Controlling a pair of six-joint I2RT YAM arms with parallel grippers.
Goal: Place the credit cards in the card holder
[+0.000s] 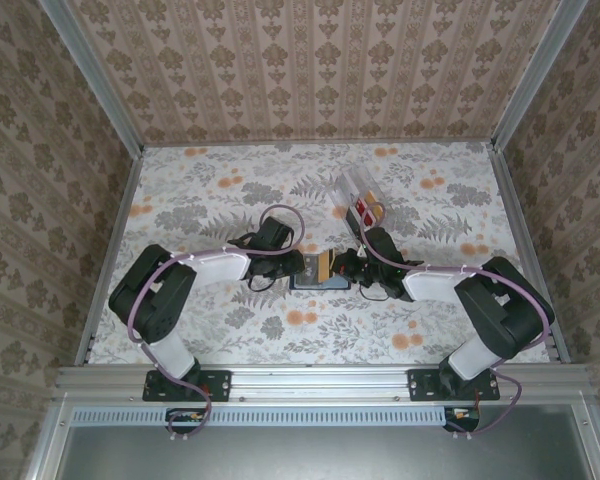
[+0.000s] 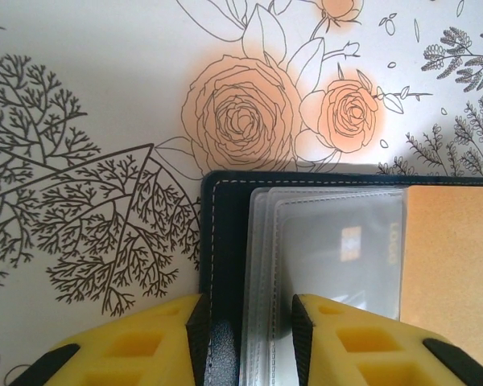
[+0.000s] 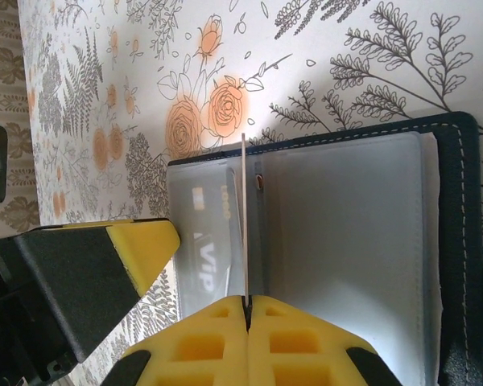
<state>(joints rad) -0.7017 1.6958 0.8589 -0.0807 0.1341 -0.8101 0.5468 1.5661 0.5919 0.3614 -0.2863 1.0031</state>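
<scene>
1. The card holder (image 1: 316,283) lies open and flat on the desk (image 1: 230,330), near the middle, between the two pincers. The wrist views show its navy cover with pale stitching (image 2: 225,241) and its clear inner sleeves (image 3: 346,241).
2. A pale grey card (image 3: 200,249) with "VIP" lettering sits inside one clear sleeve.
3. An orange-tan card (image 3: 245,217) stands on edge over the open holder, at the divide between the sleeves. It appears as a thin vertical line in the right wrist view and as a broad tan face (image 2: 455,265) in the left wrist view.
4. The right pincer (image 3: 247,299) has its yellow fingers pressed together on the near edge of the orange-tan card, pinching it upright.
5. The left pincer (image 2: 247,310) sits over the holder's opposite end. Its yellow fingers stand partly spread, with a strip of navy cover and the sleeve edges between them. Whether they press on the holder cannot be told.
6. A clear plastic box (image 1: 355,190) stands farther back on the desk, right of centre, apart from the holder. A red card (image 1: 360,212) shows inside it.
</scene>
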